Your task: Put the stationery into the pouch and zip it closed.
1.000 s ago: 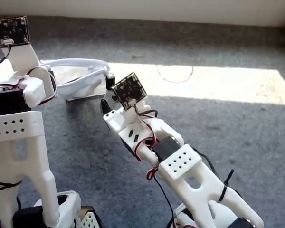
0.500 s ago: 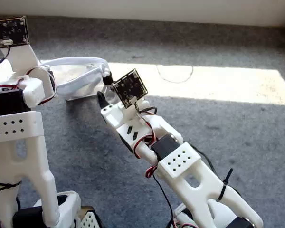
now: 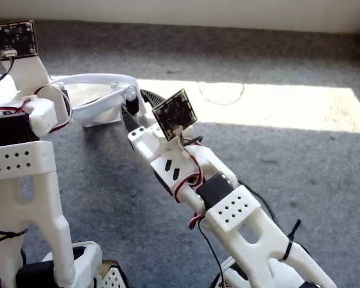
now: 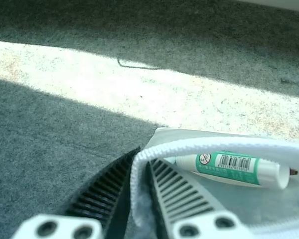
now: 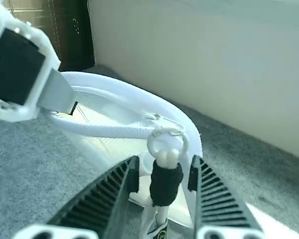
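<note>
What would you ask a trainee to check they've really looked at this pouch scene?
1. True or false: the pouch is already zipped shut.
2. What sits between the open fingers of the right gripper? A) the zipper pull B) a pencil C) an eraser
3. Fill in: the left gripper is clamped on the pouch's white ____, with a green-and-white tube lying inside.
Key: 1 false, its mouth is open; 2 A; 3 rim.
</note>
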Robot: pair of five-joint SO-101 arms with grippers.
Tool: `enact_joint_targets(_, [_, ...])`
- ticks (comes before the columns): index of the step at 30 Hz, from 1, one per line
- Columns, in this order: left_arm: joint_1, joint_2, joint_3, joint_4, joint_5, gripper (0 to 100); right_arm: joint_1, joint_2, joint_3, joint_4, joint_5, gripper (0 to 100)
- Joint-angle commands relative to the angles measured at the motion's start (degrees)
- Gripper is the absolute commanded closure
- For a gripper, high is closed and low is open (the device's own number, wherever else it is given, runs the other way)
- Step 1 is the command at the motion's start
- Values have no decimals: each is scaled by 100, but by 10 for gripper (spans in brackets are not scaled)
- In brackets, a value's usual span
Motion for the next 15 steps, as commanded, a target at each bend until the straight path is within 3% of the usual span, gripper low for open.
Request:
enact_joint_targets(1, [57, 48, 48, 18, -35, 989, 66, -215, -84, -136, -35, 839])
enact_joint_targets(15, [40, 48, 48, 18, -35, 989, 171, 611, -145, -356, -35, 839])
